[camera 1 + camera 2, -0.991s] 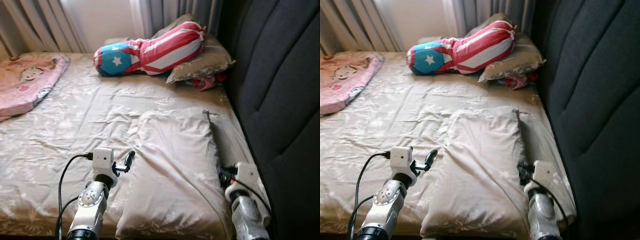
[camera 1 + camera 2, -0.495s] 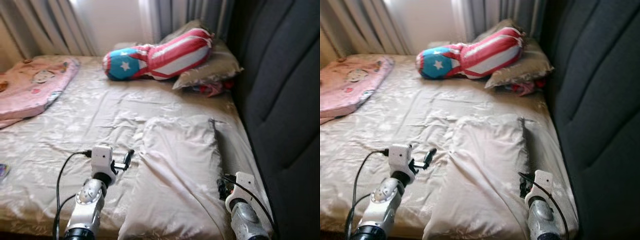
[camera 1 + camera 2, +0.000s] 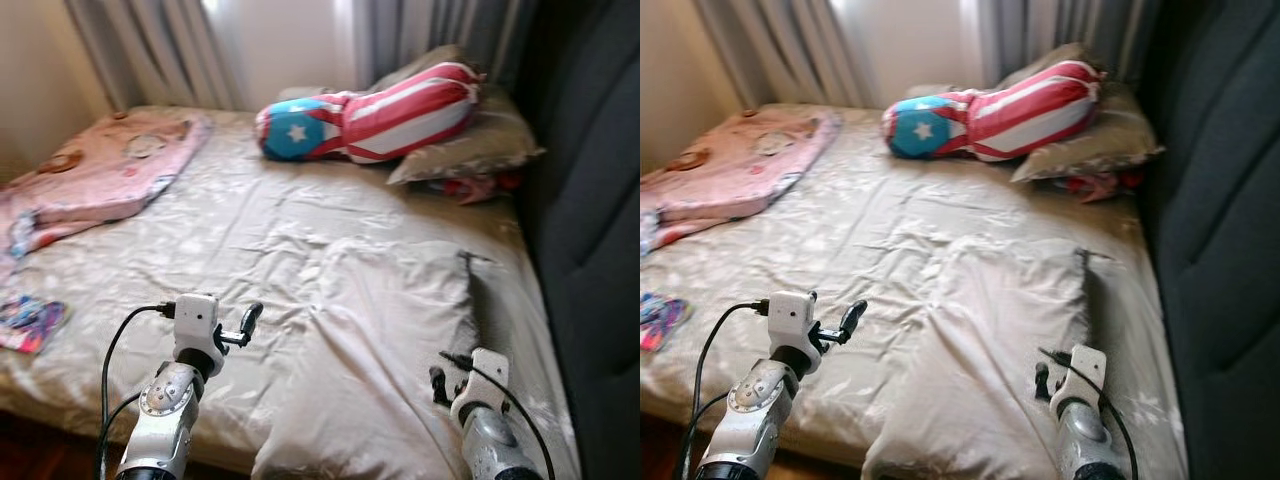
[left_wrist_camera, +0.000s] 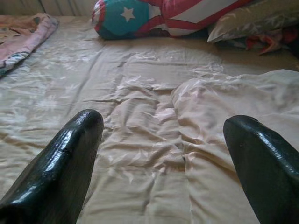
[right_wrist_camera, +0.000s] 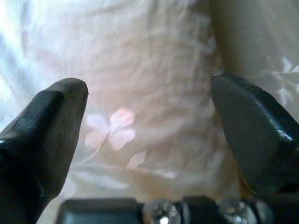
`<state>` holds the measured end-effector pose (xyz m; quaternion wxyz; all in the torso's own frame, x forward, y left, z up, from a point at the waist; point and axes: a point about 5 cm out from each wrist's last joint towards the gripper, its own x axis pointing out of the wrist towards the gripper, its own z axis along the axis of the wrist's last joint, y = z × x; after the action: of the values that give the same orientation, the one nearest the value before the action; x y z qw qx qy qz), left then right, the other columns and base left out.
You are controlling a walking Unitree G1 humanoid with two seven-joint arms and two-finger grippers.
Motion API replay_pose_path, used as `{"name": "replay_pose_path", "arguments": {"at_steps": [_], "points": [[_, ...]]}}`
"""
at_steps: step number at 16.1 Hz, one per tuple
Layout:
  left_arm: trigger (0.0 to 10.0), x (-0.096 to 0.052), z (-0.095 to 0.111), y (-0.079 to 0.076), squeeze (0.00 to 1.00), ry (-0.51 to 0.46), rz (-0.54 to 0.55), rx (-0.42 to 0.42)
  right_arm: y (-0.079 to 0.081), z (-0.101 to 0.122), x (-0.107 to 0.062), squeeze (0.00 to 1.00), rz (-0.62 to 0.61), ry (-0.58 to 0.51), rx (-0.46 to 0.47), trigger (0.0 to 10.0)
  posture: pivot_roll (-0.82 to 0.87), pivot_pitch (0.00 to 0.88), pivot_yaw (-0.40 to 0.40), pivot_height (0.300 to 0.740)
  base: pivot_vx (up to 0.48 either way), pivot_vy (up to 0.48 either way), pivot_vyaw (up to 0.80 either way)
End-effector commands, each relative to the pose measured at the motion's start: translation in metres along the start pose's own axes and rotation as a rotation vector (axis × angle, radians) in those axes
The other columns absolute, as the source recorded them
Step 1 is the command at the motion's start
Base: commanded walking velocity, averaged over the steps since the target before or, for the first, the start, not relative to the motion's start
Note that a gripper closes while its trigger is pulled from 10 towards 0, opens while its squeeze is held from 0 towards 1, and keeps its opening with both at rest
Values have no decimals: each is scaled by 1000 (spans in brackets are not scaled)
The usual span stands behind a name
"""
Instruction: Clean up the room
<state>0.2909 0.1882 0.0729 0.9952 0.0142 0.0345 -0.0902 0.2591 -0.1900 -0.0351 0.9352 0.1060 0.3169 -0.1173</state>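
A big beige pillow (image 3: 385, 350), rumpled and faintly flower-printed, lies flat at the near right of the bed (image 3: 250, 230), beside the dark headboard (image 3: 600, 220). The right gripper (image 5: 149, 126) hovers just over it, fingers spread wide, empty. The left gripper (image 4: 163, 140) hangs open near its left edge, holding nothing.

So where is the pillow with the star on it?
The star pillow lies at the far end of the bed, toward the right in the eye views, leaning on a beige pillow beside the dark headboard, below the curtains.
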Motion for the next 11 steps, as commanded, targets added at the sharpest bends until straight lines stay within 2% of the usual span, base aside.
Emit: {"name": "replay_pose_path", "arguments": {"at_steps": [1, 2, 3, 6, 11], "points": [[10000, -2, 2, 0, 0, 10, -10, 10, -1, -14, -3, 1000, -6, 53, -17, 10000, 111, 49, 74, 700, 0, 0, 0], [10000, -4, 2, -1, 0, 14, -16, 9, -5, -21, -5, 522, -34, 68, -29, 10000, 112, 59, 78, 700, 0, 0, 0], [10000, -7, 2, -1, 0, 18, -22, 8, -8, -26, -7, 0, -55, 79, -24, 10000, 110, 67, 82, 700, 0, 0, 0], [10000, -12, 0, -3, 0, 36, -34, 9, -15, -38, -11, 0, -94, 114, -14, 10000, 115, 92, 89, 700, 0, 0, 0], [10000, -23, 5, -5, 0, 49, -45, 5, -5, -60, -18, 0, -11, 198, 38, 10000, 136, 134, 100, 700, 0, 0, 0]]}}
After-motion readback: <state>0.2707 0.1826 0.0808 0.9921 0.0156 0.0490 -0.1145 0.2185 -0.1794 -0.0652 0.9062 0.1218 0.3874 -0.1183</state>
